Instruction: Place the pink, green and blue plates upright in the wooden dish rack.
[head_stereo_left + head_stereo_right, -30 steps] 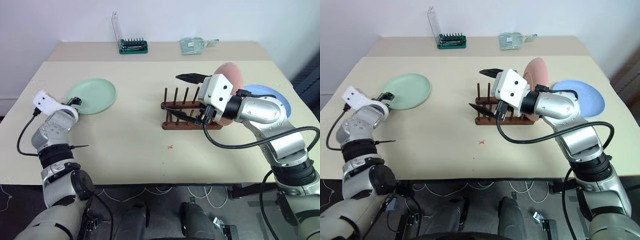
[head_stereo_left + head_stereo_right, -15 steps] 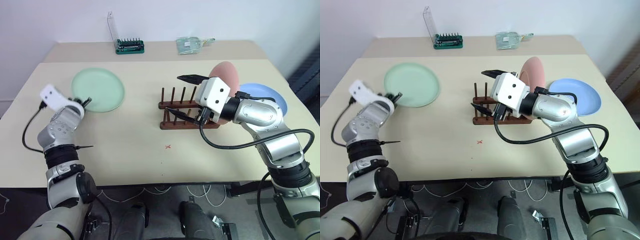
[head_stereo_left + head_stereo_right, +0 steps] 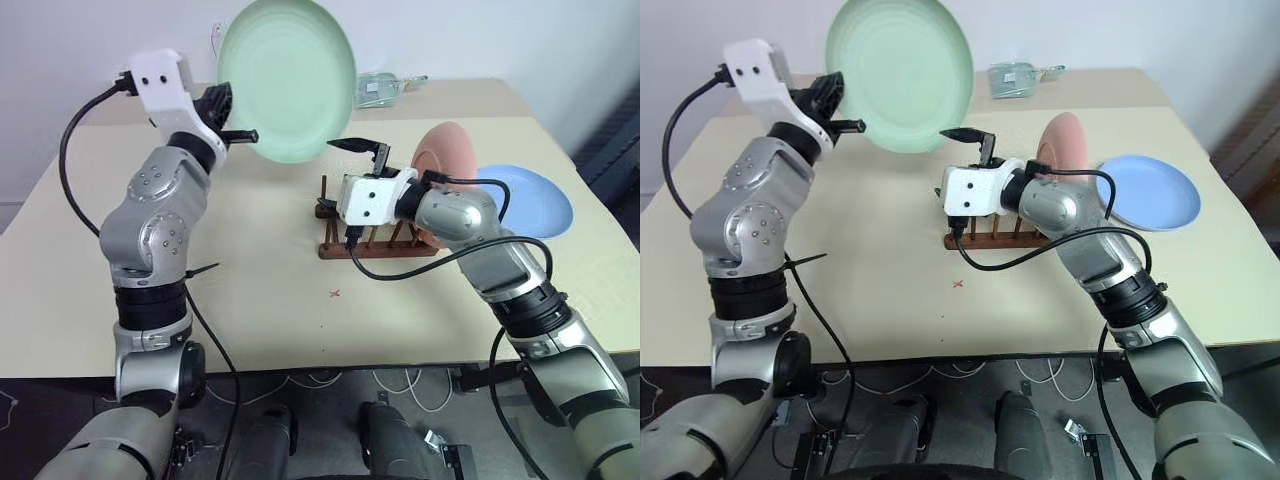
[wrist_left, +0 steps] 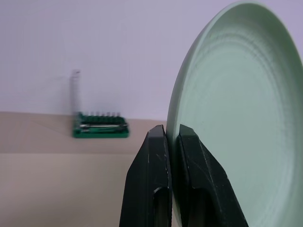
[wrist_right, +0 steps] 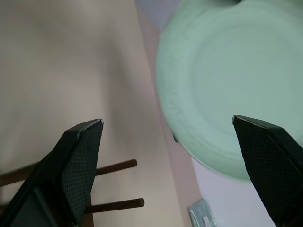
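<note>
Left eye view: beige table [image 3: 250, 290], white wall; left pincer [image 3: 232, 118] grasps green plate [image 3: 290, 75].

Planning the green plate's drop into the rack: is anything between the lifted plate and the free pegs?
Yes. The open right gripper hovers over the dark wooden dish rack, below the round pale green plate pinched by the left gripper. The round pink plate stands at the rack's far-right end.
</note>
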{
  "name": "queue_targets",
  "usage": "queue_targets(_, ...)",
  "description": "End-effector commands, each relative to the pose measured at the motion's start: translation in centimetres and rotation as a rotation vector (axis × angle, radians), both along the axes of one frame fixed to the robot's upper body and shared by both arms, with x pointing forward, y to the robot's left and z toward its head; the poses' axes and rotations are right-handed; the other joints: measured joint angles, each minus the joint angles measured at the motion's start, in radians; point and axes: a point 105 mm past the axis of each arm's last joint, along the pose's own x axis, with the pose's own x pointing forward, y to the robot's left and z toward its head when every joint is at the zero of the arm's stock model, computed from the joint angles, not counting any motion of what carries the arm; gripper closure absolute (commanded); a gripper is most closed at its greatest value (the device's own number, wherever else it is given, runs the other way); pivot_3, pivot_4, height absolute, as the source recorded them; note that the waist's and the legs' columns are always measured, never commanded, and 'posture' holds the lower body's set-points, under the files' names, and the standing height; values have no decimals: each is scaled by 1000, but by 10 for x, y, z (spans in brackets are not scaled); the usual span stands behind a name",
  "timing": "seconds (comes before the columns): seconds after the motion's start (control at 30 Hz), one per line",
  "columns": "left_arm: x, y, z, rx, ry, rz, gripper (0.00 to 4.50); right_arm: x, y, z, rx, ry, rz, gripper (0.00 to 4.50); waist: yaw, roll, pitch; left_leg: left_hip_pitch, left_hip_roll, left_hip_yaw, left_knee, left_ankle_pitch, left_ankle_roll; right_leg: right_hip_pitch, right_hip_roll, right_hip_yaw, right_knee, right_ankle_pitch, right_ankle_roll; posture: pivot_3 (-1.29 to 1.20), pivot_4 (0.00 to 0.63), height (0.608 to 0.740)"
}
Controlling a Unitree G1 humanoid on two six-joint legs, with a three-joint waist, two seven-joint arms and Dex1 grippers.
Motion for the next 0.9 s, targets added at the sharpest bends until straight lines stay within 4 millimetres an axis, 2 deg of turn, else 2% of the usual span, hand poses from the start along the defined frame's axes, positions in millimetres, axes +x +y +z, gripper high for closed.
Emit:
queue_targets(0.03,-16,-18,22,-20,-58,-72,4449,-1,3,24,4,-142,5,0,0,0,0,0,0,0,0,0,0,0,0,0,0,0,0,0,150,740)
queue_targets(0.33,-27,-35,20,-20,-6,-187,4449,14,-4,23,-92,-277,-74,0,-2,0,0,0,0,0,0,0,-1,0,0,0,0,0,0,0,150,740)
queue_targets(0.43,-27,-35,17,-24,12,-194,4500,17,-5,23,-102,-292,-83,952,-2,0,0,0,0,0,0,1,-1,0,0,0,0,0,0,0,150,740)
queue_targets(0.57,-27,-31,17,-67,13,-202,4500,16,-5,24,-95,-301,-82,2878,-3,0,0,0,0,0,0,1,-1,0,0,0,0,0,0,0,150,740)
queue_targets(0.67,-27,-26,20,-129,-7,-199,3429,16,-5,26,-87,-311,-84,4408,-1,0,0,0,0,0,0,1,-1,0,0,0,0,0,0,0,150,740)
queue_targets(0.8,-28,0,38,-169,-120,-103,1421,13,-4,31,-2,-276,-70,4500,-3,0,0,0,0,0,0,1,-1,0,0,1,0,0,0,0,150,740)
queue_targets(0.87,-25,16,40,-183,-139,-45,398,10,-3,37,59,-250,-59,4500,-4,0,0,0,0,0,0,1,-2,0,1,1,0,0,0,0,150,740)
queue_targets(0.9,-22,31,39,-185,-139,4,398,7,-2,43,113,-228,-42,4500,-4,0,0,0,0,0,0,1,-2,0,1,1,0,0,0,0,150,740)
